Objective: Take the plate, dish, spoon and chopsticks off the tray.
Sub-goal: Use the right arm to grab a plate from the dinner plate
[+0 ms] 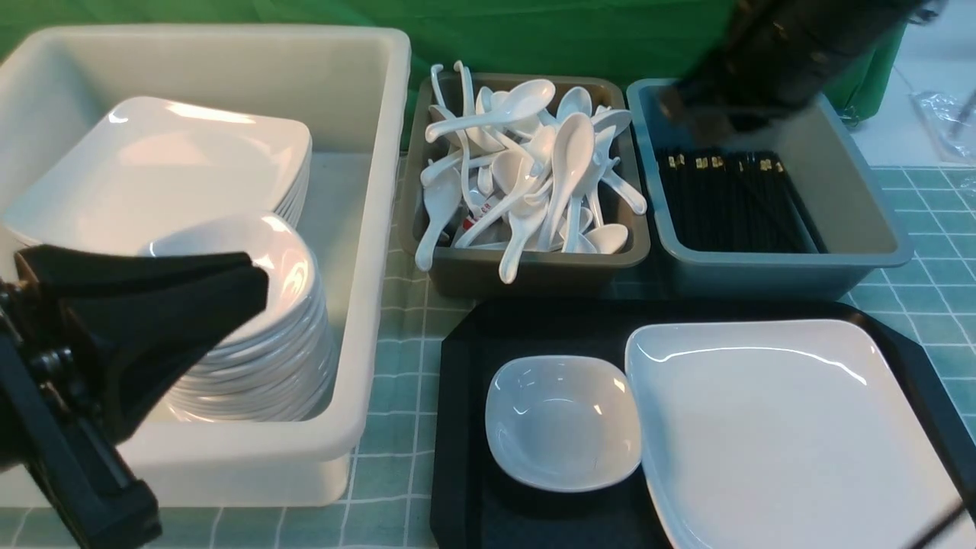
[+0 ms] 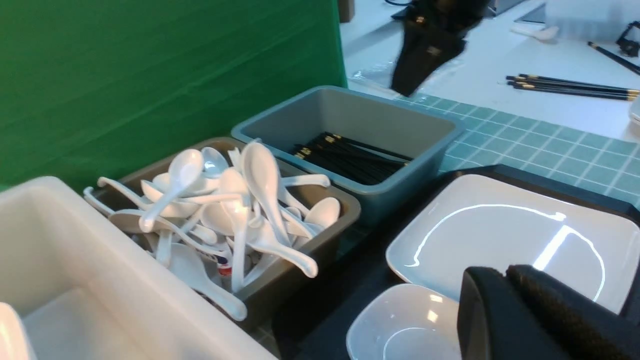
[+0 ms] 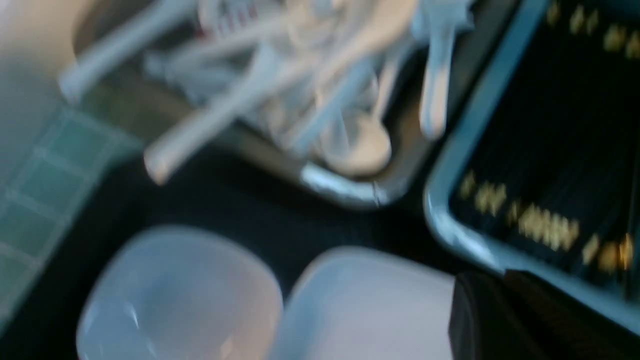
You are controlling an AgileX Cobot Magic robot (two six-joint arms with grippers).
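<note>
the right gripper point(image 3: 492, 280), fingertips together around nothing visible, hangs above the blue-grey bin point(image 1: 785, 263); the left gripper point(image 1: 255, 278), closed and empty, hovers near stacked bowls point(image 1: 259, 366). on the tray point(image 1: 457, 450), the dish point(image 1: 564, 423) touches or nearly touches the plate point(image 1: 785, 435); lifting either carelessly could knock its neighbour, while a low swing could topple the stack.

"What sort of room is this, a restaurant kitchen?"

"More like a robotics lab or test station: a robot arm point(image 1: 770, 61) reaches in before a green cloth backdrop point(image 1: 534, 30)."

"And the crockery?"

"Sorted into open bins: stacked white plates point(image 1: 168, 168), heaped soup spoons point(image 1: 572, 160), black chopsticks point(image 1: 732, 198), all on a grid-patterned surface point(image 1: 396, 404)."
</note>
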